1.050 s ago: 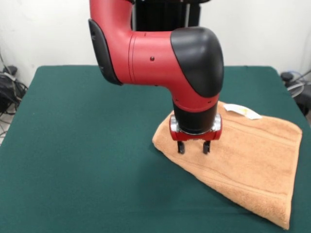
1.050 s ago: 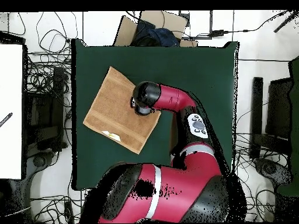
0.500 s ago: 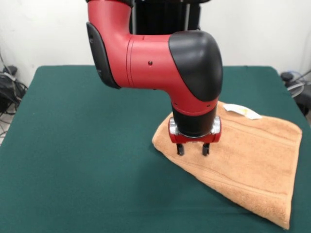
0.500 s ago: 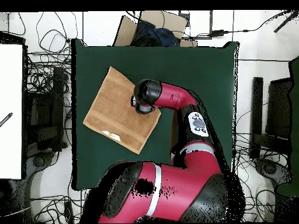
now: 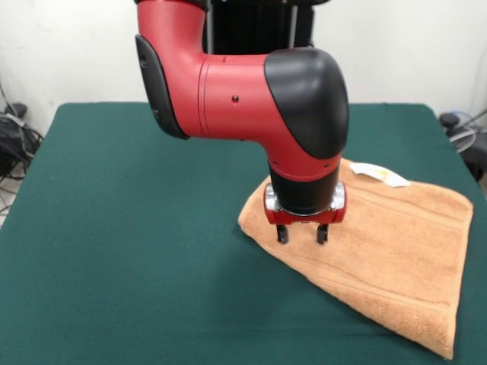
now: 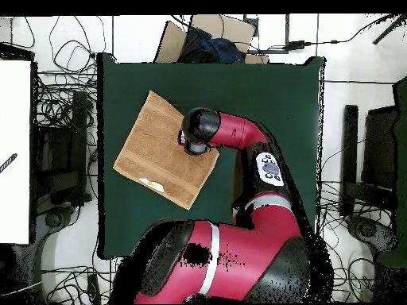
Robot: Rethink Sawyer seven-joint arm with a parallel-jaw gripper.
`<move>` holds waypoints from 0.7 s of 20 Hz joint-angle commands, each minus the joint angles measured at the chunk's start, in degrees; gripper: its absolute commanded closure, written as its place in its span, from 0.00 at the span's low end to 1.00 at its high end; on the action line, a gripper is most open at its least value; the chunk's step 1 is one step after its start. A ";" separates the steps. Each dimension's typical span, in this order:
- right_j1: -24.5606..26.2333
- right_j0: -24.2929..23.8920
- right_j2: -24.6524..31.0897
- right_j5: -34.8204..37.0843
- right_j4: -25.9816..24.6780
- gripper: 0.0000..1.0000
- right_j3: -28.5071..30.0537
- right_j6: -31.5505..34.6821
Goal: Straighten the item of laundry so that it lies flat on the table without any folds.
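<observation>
Front view: one red and black Sawyer arm [image 5: 243,84] comes down over the near-left corner of the hand towel [image 5: 380,251].
Gripper [image 5: 302,234]: two dark fingers parted with a clear gap between them, holding nothing; the tips hang just above or barely on the cloth, and which of the two cannot be told.
Towel position: on the table [image 5: 129,251], toward the right side in the front view and reaching close to the near edge; in the overhead view the towel [image 6: 155,147] lies skewed near the left side of the table [image 6: 262,95].
Towel shape: a tapering outline with a thick rounded edge along the near-left side, which reads as a fold doubling the cloth over.
Label [image 5: 380,174]: small white tag at the far edge, lying flat.
Step in hand (judged): taking hold of the upper layer near the folded corner.
Technique (judged): pinch only the top layer close to its free edge, lift low, and draw it away from the fold line so the lower layer stays put on the felt.
Risk (judged): gripping both layers would drag the whole towel.
Count: towels, one; labels, one; arms, one; grippers, one; tables, one.
</observation>
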 commanded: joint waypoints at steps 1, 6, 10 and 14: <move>1.35 -0.40 4.82 -1.16 -3.29 0.00 0.02 -2.32; 1.15 -0.06 4.39 -2.03 -3.59 1.00 0.07 -1.77; 0.93 0.13 4.17 -2.65 -3.57 1.00 0.36 -1.15; 0.74 0.17 4.11 -3.24 -3.41 1.00 0.86 -0.58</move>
